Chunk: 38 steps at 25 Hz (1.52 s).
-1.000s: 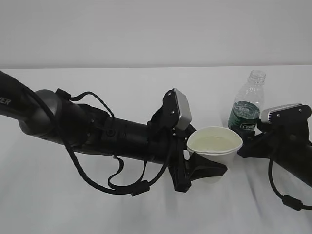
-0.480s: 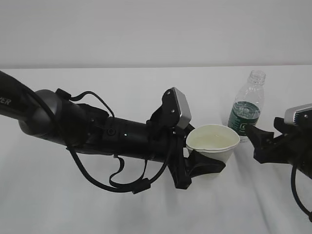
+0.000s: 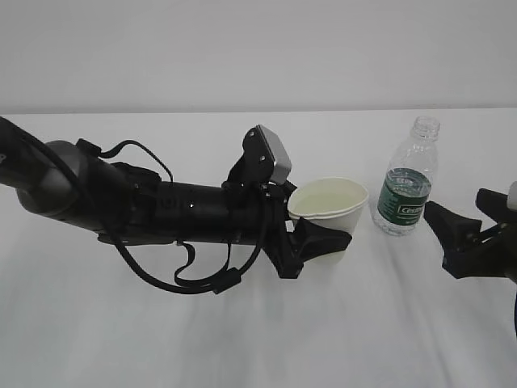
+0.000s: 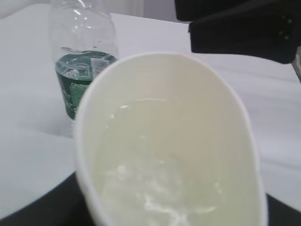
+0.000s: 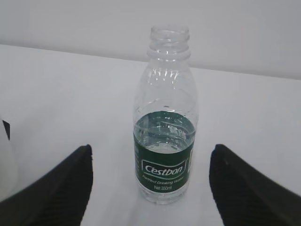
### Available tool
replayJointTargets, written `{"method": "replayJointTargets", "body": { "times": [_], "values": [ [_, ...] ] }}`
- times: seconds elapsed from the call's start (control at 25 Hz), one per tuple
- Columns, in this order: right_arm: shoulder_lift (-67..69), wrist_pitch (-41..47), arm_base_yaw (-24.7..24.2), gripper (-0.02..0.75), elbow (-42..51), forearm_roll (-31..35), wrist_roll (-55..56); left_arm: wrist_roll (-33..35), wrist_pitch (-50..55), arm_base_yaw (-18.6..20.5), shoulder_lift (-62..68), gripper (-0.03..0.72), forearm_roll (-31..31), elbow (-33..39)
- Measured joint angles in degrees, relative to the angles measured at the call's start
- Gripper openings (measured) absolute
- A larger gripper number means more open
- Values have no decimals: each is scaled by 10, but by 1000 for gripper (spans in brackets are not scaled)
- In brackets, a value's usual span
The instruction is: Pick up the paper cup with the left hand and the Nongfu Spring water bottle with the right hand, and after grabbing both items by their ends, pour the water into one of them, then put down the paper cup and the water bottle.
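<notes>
While the left hand grips the paper cup low on its wall, its black fingers clamped round the lower body, the cup tilts toward the gripper just off the white surface, rim sloping and wide open. From where I stand, the cup is a short way left of the water bottle, apart from it and not touching.

Over on the right, the right hand is empty, its jaws spread wide with nothing between them; it sits near the bottle, slightly in front of it, with clear surface between the two. Through its own camera the bottle stands upright, centred between the two dark fingers.

My worry is the cup. It is thin paper, squeezed at the base and carrying the water, so a firmer pinch or a quick set-down could buckle the wall and slop liquid out. If it lands tilted, it may tip.

Up close, the cup is white outside, cream inside, with a rolled rim pressed slightly oval, and clear liquid pooled at its bottom. The capless bottle is ribbed and green-labelled, its water level standing at about the label's top.
</notes>
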Motion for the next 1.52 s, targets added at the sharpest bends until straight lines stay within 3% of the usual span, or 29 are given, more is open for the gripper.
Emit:
{"method": "replayJointTargets", "body": {
  "times": [0.8, 1.08, 1.52],
  "values": [
    [-11, 0, 0, 579, 3, -5, 0, 4, -22, 116, 0, 420, -58, 26],
    [-11, 0, 0, 579, 3, -6, 0, 71, -99, 164, 0, 420, -151, 96],
    [-11, 0, 0, 579, 3, -10, 2, 149, -85, 174, 0, 420, -205, 133]
  ]
}}
